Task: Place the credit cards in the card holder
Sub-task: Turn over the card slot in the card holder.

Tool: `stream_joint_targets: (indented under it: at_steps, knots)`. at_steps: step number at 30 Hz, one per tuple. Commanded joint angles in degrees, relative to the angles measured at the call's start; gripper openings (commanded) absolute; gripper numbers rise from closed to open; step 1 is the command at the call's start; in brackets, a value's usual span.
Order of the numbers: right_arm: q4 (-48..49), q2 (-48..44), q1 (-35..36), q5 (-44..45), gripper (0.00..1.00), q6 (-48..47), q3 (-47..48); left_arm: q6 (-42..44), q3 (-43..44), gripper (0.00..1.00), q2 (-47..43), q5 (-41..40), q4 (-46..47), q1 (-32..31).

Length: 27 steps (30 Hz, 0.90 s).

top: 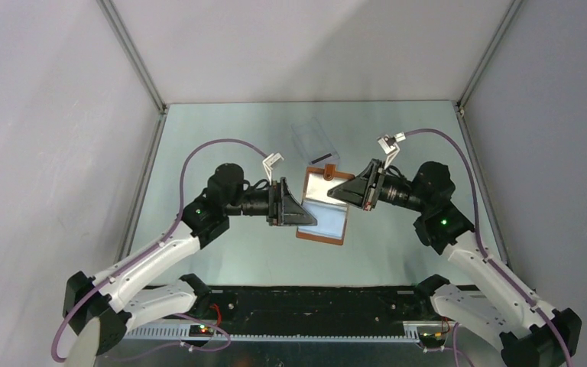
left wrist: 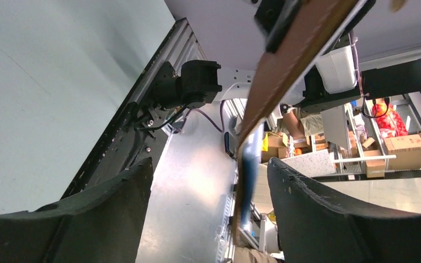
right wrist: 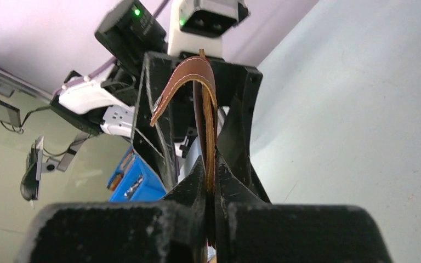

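Clearly, the card holder (top: 325, 218) hung open in mid-air between the two arms, above the middle of the table (top: 222, 252). Its brown leather rim framed the pale blue-grey inner pockets, and its snap tab (top: 329, 170) pointed toward the far wall.

The right fingers (top: 348, 191) were clenched on the card holder's right edge. In the right wrist view the two black pads met tight against the brown leather, which stood upright and edge-on between them with the tab curling off to the left.

The left fingers (top: 299, 212) were released and spread wide. In the left wrist view they stood well apart at either side of the picture, and the card holder's thin brown edge ran slantwise through the gap between them, touching neither. From above, their tips lay just at its left edge, near the lower pocket.

Something lay on the table just beyond the card holder's far end — a pale, almost see-through rectangle with a dark stripe along its near side. I could not tell whether it was a clear box or cards, or how many cards, if any, were stacked there.

A pale panel showed in the card holder's upper half, and whether it was a card or only the lining I could not tell.
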Motion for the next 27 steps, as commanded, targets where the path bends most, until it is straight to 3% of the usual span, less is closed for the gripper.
stream_joint_targets:
  at_steps: [1,3,5,6,7,8,10,17,23,27]
  knots:
    - [1.0,-2.1,0.0,5.2,0.00,1.7,0.5,-2.3,0.1,0.78,1.1,-0.4,6.6,-1.9]
    - [0.6,-2.6,0.1,6.3,0.00,2.3,0.5,-3.2,0.4,0.74,2.2,-1.2,8.1,-3.3]
    - [0.7,-3.6,0.4,8.1,0.00,3.0,0.0,-4.0,0.7,0.62,2.9,-2.6,10.2,-4.7]
    - [0.6,-4.3,0.3,9.3,0.00,3.3,-0.2,-4.2,0.7,0.45,3.1,-2.8,10.7,-5.1]
    - [0.6,-4.6,0.3,10.0,0.00,3.9,-0.8,-4.2,0.8,0.35,3.3,-3.4,11.2,-5.7]
    - [0.6,-5.2,0.0,10.1,0.00,4.4,-1.2,-4.1,0.9,0.15,3.4,-3.6,11.3,-5.9]
    - [-0.1,-6.0,-0.9,10.8,0.00,5.9,-2.2,-3.5,0.6,0.02,3.6,-4.0,11.4,-6.0]
    - [-7.2,-4.6,-6.7,5.5,0.00,12.3,-3.9,1.8,-0.2,0.00,1.3,-2.6,11.2,-6.1]
    - [2.9,-2.7,-8.0,-6.9,0.00,20.3,-5.6,15.8,-0.9,0.00,-5.9,-11.4,5.3,-6.1]
    - [7.3,-3.6,-7.9,-12.1,0.00,22.6,-5.7,20.7,-0.3,0.00,-6.7,-16.8,-1.3,-5.9]
